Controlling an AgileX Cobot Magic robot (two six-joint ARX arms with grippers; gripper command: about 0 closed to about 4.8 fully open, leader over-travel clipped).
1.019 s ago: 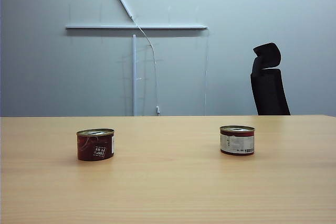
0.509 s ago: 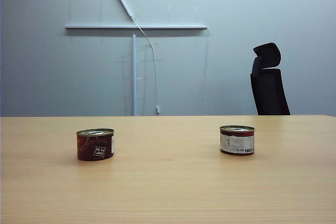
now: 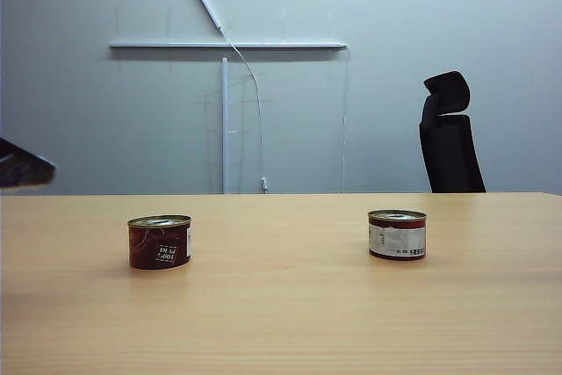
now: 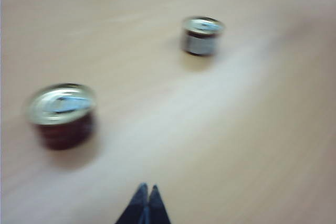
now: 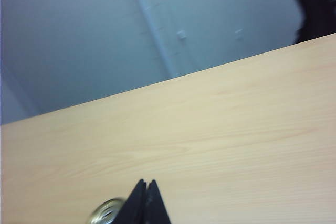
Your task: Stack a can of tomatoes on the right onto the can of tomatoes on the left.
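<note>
Lettering on left can (image 3: pixel 159 241) unreadable; hands closed.

1. Left can (image 3: pixel 159 241) upright on table (image 3: pixel 281 322), left side.
2. Right can (image 3: pixel 397 234) upright on table, right side, well apart from left can.
3. Left gripper (image 4: pixel 145 195) above table, near left can, not touching.
4. Right gripper (image 5: pixel 146 188) over table; can lid just beside its tips.
5. Chair (image 3: pixel 449 133) behind table, right.

Wood table (image 3: pixel 281 322) w/ 2 cans on it: dark can (image 3: pixel 159 241) lower left, white-label can (image 3: pixel 397 234) right of center, well apart.
</note>
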